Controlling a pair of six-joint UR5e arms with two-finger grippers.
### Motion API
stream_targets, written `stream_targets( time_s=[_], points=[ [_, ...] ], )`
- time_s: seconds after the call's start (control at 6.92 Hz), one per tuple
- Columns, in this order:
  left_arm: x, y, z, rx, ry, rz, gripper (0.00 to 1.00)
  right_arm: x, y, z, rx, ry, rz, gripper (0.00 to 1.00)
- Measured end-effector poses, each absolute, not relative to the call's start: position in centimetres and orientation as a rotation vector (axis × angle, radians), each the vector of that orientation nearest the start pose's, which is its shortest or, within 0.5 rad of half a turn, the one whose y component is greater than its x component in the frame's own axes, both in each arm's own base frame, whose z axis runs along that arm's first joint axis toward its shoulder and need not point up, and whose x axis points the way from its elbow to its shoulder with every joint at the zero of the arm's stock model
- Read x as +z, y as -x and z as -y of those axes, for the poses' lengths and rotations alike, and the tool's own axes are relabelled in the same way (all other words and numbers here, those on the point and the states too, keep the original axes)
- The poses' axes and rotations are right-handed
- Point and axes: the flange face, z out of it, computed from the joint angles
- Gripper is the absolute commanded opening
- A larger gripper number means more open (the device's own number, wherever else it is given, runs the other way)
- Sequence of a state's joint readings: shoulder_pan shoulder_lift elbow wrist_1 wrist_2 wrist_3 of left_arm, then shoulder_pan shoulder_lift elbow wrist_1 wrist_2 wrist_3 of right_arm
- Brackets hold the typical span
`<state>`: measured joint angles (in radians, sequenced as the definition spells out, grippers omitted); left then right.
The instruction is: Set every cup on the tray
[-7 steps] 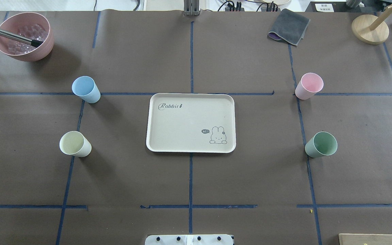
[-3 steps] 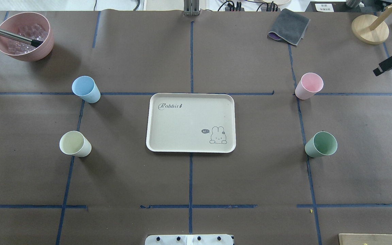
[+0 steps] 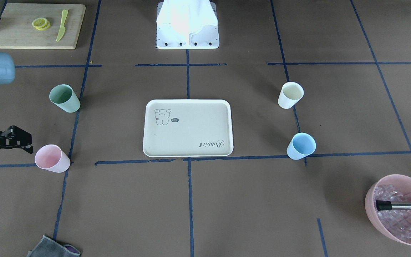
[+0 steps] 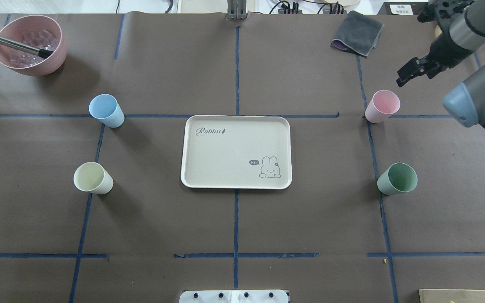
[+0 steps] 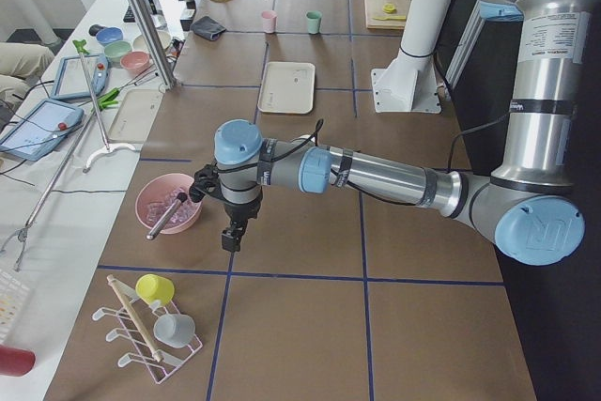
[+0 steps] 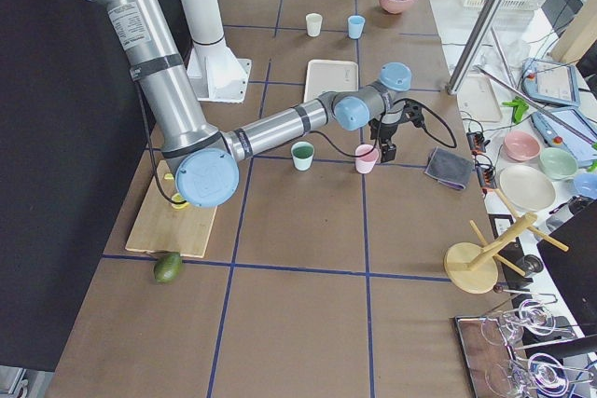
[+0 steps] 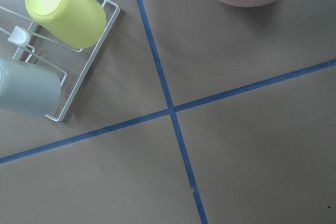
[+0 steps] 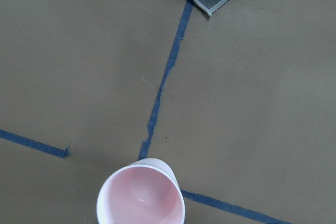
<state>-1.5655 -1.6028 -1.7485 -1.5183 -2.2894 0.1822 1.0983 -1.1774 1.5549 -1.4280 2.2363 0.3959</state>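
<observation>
Four cups stand upright on the table around the cream tray point(image 4: 225, 151), none on it. The pink cup point(image 4: 382, 106) and the green cup point(image 4: 398, 179) are to its right. The blue cup point(image 4: 106, 110) and the cream-yellow cup point(image 4: 93, 178) are to its left. My right gripper point(image 4: 403, 75) hovers just behind and to the right of the pink cup, apart from it, and looks open and empty; the right wrist view shows the pink cup point(image 8: 140, 195) at its bottom edge. My left gripper point(image 5: 230, 241) shows only in the exterior left view, near the ice bowl; it is empty, but I cannot tell whether it is open.
A pink bowl of ice point(image 4: 30, 44) with a metal handle sits at the far left. A grey cloth point(image 4: 357, 33) and a wooden stand point(image 4: 457, 35) lie at the far right. A cutting board point(image 3: 34, 25) is near the robot base. A wire rack point(image 7: 79, 72) holds two cups.
My right arm has come in from the right edge and its gripper has moved left, close to the pink cup. The cups and tray have not moved.
</observation>
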Motion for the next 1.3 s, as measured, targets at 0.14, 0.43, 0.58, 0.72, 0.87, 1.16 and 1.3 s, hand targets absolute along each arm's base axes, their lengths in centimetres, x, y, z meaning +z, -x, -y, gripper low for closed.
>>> stream_targets(
  time_s=[0.14, 0.43, 0.58, 0.72, 0.87, 1.16, 1.3],
  points=[
    [56.4, 6.5, 50.8, 0.236, -0.215, -0.702, 1.0, 43.2, 25.2, 61.4, -0.248, -0.17, 0.789, 0.93],
    [56.4, 6.5, 50.8, 0.236, -0.214, -0.703, 1.0, 45.0, 26.8, 61.4, -0.256, -0.144, 0.775, 0.9],
    [56.4, 6.5, 50.8, 0.237, -0.214, -0.703, 1.0, 45.9, 27.1, 61.4, -0.255, -0.13, 0.769, 0.8],
    [56.4, 6.5, 50.8, 0.236, -0.213, -0.703, 1.0, 46.6, 27.5, 61.4, -0.256, -0.117, 0.764, 0.33],
    [56.4, 6.5, 50.8, 0.236, -0.213, -0.703, 1.0, 47.1, 27.9, 61.4, -0.257, -0.107, 0.762, 0.08],
    [56.4, 6.5, 50.8, 0.236, -0.214, -0.703, 1.0, 46.9, 28.3, 61.5, -0.249, -0.103, 0.766, 0.0],
    [56.4, 6.5, 50.8, 0.237, -0.215, -0.703, 1.0, 46.7, 28.4, 61.5, -0.242, -0.101, 0.771, 0.0]
  ],
)
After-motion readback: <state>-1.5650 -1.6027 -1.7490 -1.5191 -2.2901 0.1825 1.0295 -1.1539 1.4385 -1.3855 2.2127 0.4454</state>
